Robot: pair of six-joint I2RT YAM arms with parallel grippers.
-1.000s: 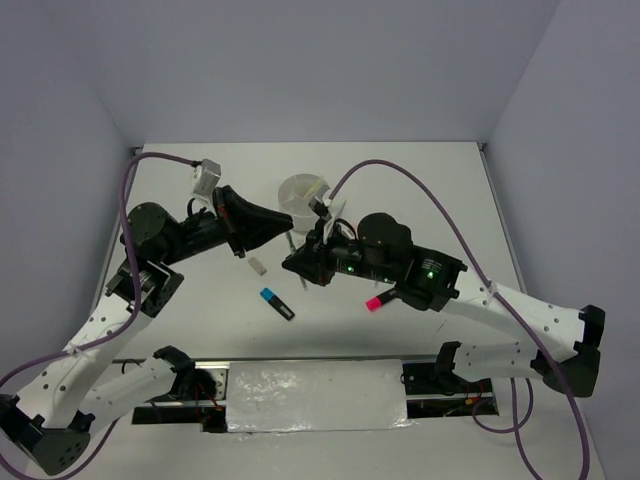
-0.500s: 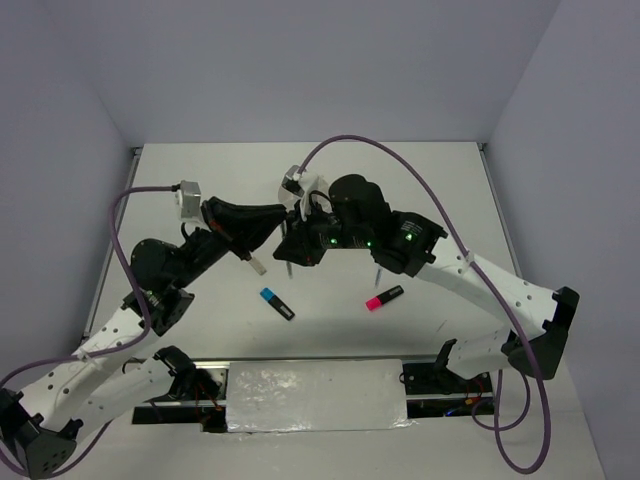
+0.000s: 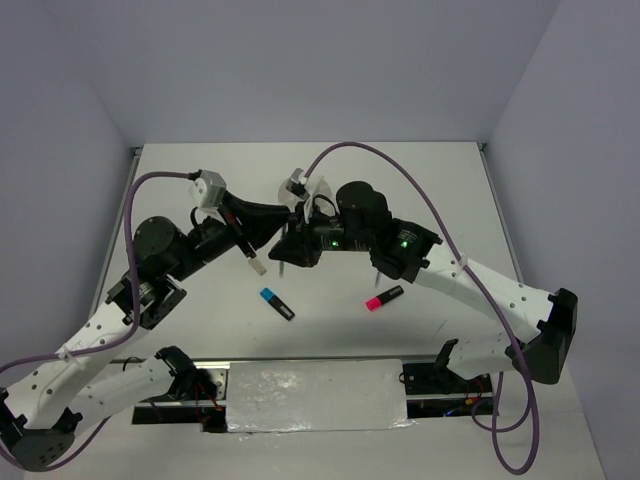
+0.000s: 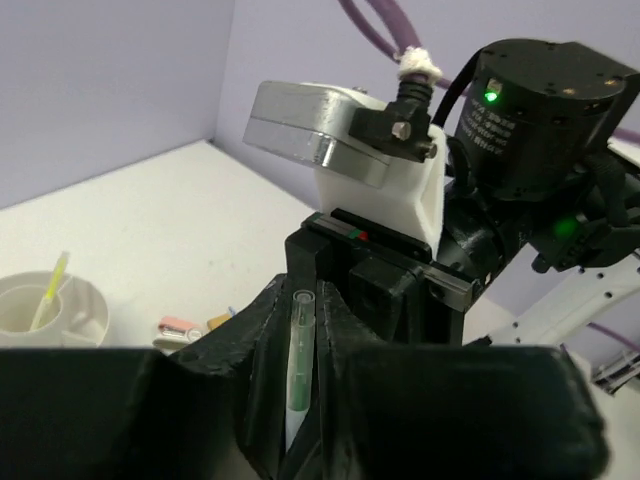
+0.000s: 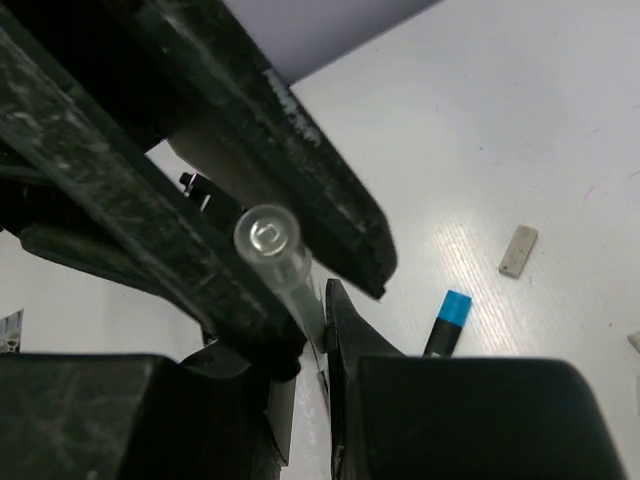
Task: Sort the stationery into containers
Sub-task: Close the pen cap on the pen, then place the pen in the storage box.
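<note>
Both arms are bunched nose to nose mid-table, close to the white organiser cup [image 4: 95, 318], and this looks like a handover of a pen. The left gripper [image 4: 302, 300] is opening around a green pen [image 4: 297, 385]. It has a slim round barrel of glossy plastic, with a clear tube end poking up between the black fingers. The right gripper [image 5: 315, 320] pinches that same pen [image 5: 268, 240]. A yellow pen [image 4: 50, 290] leans in one cup compartment. Next, I'd say, the left gripper needs to close on the green pen and the right one to let it go. Lying on the matte white table [image 3: 450, 200] are a stubby blue-and-black highlighter [image 3: 277, 303], a pink-and-black highlighter [image 3: 384, 297] and a flat little eraser [image 3: 257, 266].
</note>
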